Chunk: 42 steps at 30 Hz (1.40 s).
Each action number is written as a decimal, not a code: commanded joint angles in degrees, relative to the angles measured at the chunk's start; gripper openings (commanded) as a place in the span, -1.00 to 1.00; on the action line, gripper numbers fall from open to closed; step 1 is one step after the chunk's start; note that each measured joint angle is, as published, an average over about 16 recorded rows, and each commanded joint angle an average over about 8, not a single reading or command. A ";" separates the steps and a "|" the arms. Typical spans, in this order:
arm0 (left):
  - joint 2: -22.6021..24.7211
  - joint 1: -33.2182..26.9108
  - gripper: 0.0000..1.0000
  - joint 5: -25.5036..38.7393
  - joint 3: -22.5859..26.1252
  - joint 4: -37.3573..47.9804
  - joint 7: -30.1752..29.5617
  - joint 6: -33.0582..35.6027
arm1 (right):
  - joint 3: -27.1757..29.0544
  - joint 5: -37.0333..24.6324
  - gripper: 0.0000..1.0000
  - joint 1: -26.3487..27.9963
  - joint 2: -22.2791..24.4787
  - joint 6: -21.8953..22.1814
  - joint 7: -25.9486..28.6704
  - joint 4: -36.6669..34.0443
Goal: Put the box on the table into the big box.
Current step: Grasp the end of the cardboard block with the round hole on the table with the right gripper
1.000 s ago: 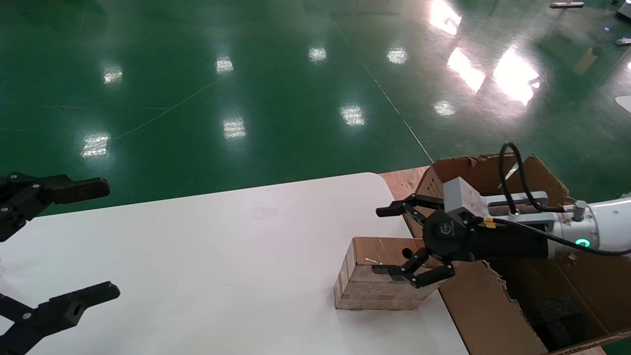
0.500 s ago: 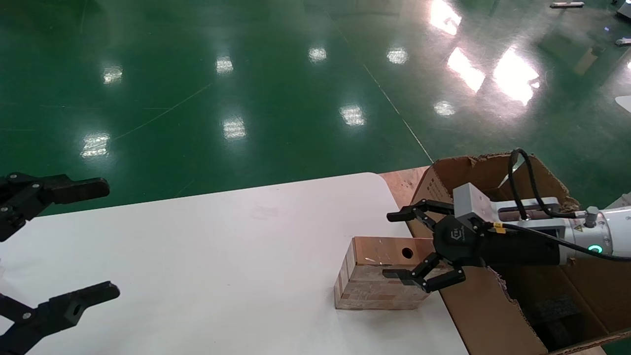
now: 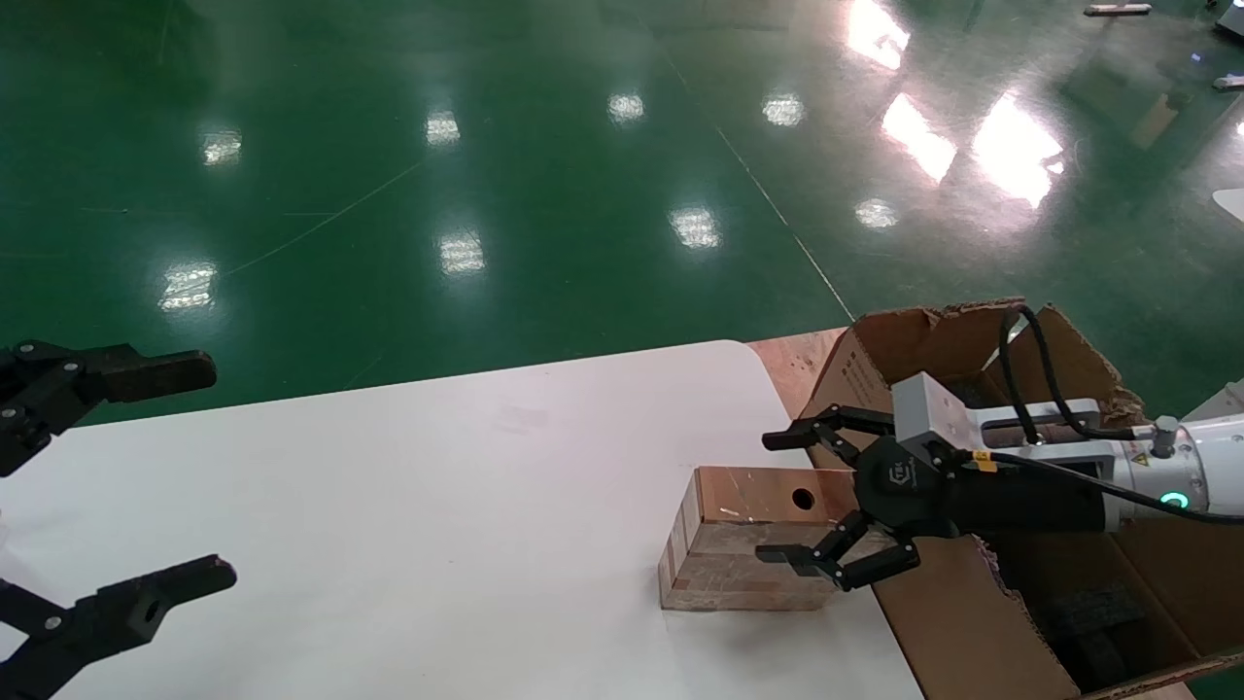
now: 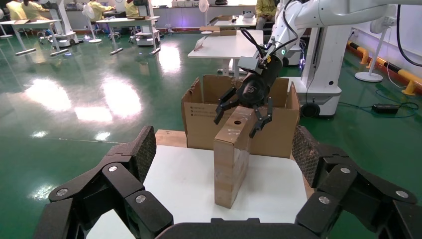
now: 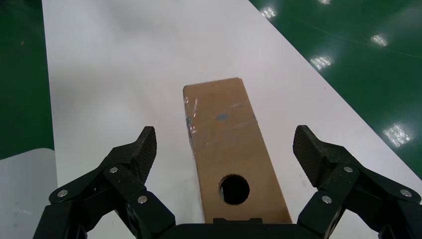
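Cardboard big box [image 3: 933, 622] cut off at frame edge | brick-patterned box [image 3: 748, 544] on white table [image 3: 389, 506] | right gripper [image 3: 792, 496] jaws wide, straddling box, empty | left gripper [image 3: 136, 486] jaws wide, empty

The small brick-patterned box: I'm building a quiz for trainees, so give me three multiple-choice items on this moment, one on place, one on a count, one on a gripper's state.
1. Where is the box?
A. on the table, beside the big box
B. inside the carton
C. on the floor

2. How many round holes show in its top?
A. none
B. one
C. three

3. How is the right gripper?
A. shut on the box
B. open, straddling the box's end
C. out of view

Answers: 1 A, the box stands on the white top by the carton wall. 2 B, the right wrist view shows a single hole. 3 B, its fingers sit spread on either side, clear of the box.
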 commanded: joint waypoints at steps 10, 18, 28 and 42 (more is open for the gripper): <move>0.00 0.00 1.00 0.00 0.00 0.00 0.00 0.00 | -2.69 0.78 1.00 0.66 0.38 0.09 -0.99 -0.64; -0.01 0.01 1.00 -0.01 0.00 0.01 0.00 -0.01 | -3.97 1.25 1.00 1.38 0.54 0.18 -1.38 -1.84; -0.01 0.01 -1.00 -0.01 -0.01 0.02 0.01 -0.01 | -4.14 1.48 -0.90 1.55 0.57 0.19 -1.37 -2.04; -0.01 0.01 -1.00 -0.02 -0.01 0.02 0.01 -0.01 | -3.94 1.28 -1.00 1.41 0.54 0.19 -1.35 -1.85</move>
